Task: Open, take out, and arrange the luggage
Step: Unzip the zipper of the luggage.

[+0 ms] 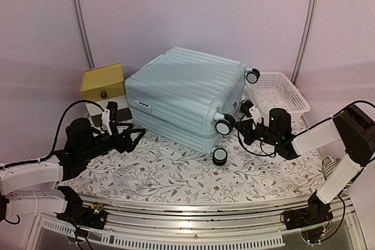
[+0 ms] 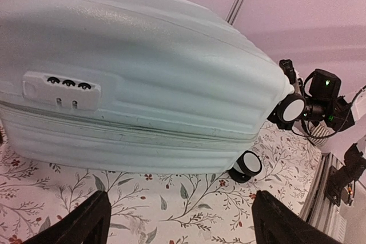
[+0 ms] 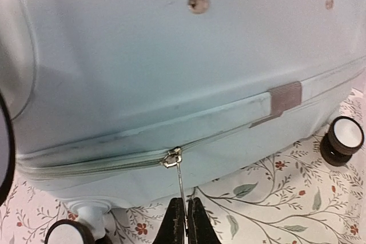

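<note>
The pale mint-blue ribbed luggage (image 1: 187, 95) lies flat and zipped shut on the flowered cloth, its caster wheels (image 1: 223, 125) facing right. My right gripper (image 3: 186, 207) is at its wheel end, shut on the thin metal zipper pull (image 3: 180, 178), which hangs from the slider (image 3: 171, 158) on the zip line. In the top view the right gripper (image 1: 246, 130) sits close to the wheels. My left gripper (image 1: 136, 136) is open and empty, well above the cloth just in front of the luggage's left side, where the combination lock (image 2: 62, 88) shows.
A yellow-topped drawer box (image 1: 103, 86) stands left of the luggage, behind the left arm. A white lattice basket (image 1: 277, 93) sits at the right behind the right gripper. Cables trail by both arms. The table's front rail (image 1: 193, 226) runs along the near edge.
</note>
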Controlling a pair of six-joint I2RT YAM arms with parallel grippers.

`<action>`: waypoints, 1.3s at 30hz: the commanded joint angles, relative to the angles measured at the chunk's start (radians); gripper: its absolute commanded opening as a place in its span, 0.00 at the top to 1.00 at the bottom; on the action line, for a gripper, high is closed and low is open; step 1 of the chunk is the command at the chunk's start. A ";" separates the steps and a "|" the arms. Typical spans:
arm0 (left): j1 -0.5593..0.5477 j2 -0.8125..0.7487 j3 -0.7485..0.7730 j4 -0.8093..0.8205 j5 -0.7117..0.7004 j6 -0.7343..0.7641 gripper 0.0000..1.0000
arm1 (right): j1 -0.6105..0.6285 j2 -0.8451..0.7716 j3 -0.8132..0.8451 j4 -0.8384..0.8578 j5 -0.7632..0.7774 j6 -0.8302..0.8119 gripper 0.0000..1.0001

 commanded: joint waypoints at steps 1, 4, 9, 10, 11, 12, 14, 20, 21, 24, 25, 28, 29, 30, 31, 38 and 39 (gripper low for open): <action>-0.010 -0.011 0.013 -0.001 -0.007 0.009 0.12 | -0.056 -0.012 0.044 0.002 0.401 0.066 0.98; -0.009 -0.014 0.014 -0.016 -0.027 0.010 0.12 | -0.061 -0.006 0.065 -0.025 0.500 0.133 0.99; -0.008 -0.022 0.020 -0.055 -0.080 0.011 0.13 | -0.079 -0.015 0.080 -0.077 0.601 0.200 0.98; -0.008 -0.023 0.019 -0.058 -0.089 0.011 0.13 | -0.084 -0.020 0.081 -0.087 0.602 0.211 0.98; -0.008 -0.024 0.019 -0.062 -0.096 0.010 0.13 | -0.087 -0.026 0.083 -0.101 0.599 0.218 0.98; -0.008 -0.025 0.019 -0.064 -0.101 0.006 0.13 | -0.089 -0.035 0.085 -0.110 0.592 0.220 0.98; -0.008 -0.022 0.019 -0.068 -0.109 0.002 0.13 | -0.090 -0.057 0.088 -0.137 0.555 0.209 0.96; -0.008 0.010 0.029 -0.070 -0.116 -0.014 0.13 | -0.088 -0.131 0.124 -0.293 0.345 0.140 0.74; -0.008 0.016 0.032 -0.070 -0.113 -0.017 0.13 | -0.088 -0.142 0.134 -0.326 0.339 0.138 0.73; -0.008 0.031 0.040 -0.071 -0.109 -0.021 0.13 | -0.089 -0.179 0.155 -0.407 0.343 0.136 0.68; -0.007 0.035 0.043 -0.073 -0.110 -0.021 0.13 | -0.089 -0.195 0.160 -0.428 0.337 0.135 0.63; -0.007 0.044 0.048 -0.080 -0.113 -0.025 0.13 | -0.089 -0.247 0.174 -0.488 0.258 0.122 0.40; -0.007 0.049 0.052 -0.082 -0.116 -0.029 0.13 | -0.088 -0.265 0.185 -0.511 0.212 0.118 0.36; -0.007 0.055 0.054 -0.082 -0.117 -0.033 0.12 | -0.088 -0.273 0.201 -0.540 0.153 0.111 0.33; -0.006 0.065 0.056 -0.083 -0.119 -0.043 0.12 | -0.087 -0.275 0.223 -0.575 0.102 0.103 0.32; 0.001 0.195 0.123 -0.100 -0.083 -0.098 0.13 | -0.042 -0.202 0.432 -0.908 -0.085 -0.003 0.34; 0.002 0.211 0.134 -0.101 -0.082 -0.104 0.13 | -0.025 -0.196 0.451 -0.937 -0.109 -0.018 0.32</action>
